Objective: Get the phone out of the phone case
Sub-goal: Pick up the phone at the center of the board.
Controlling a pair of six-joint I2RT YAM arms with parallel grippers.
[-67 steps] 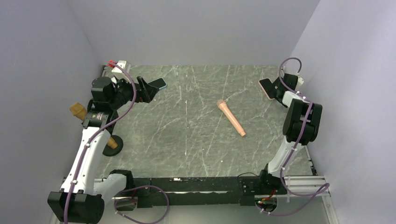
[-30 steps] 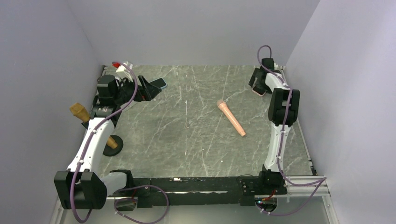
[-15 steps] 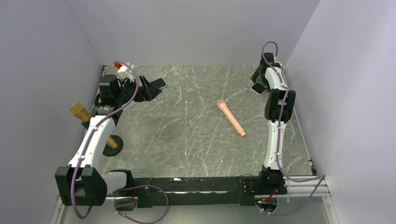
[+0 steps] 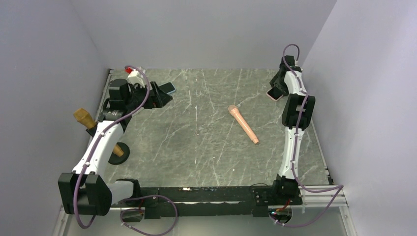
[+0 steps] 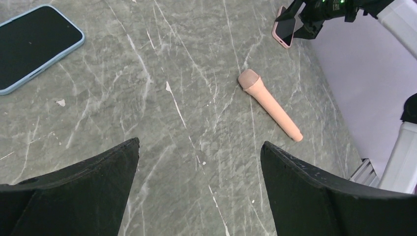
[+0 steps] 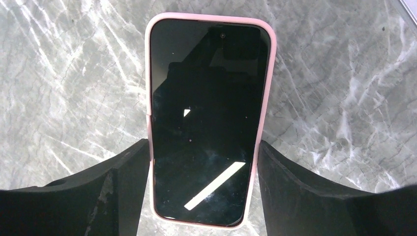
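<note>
The phone [image 6: 206,123] is fronted by glossy black glass and edged by a smooth pink case [image 6: 211,15]; the bench [image 6: 74,73] is finished as veined stone.

Black-screened phone [image 6: 206,123] in pink case [image 6: 211,16], screen up, at the far right

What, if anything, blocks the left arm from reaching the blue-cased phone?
Probably nothing, so likely yes: the open left end effector hovers close to the blue-cased phone, with only table surface between them.
</note>
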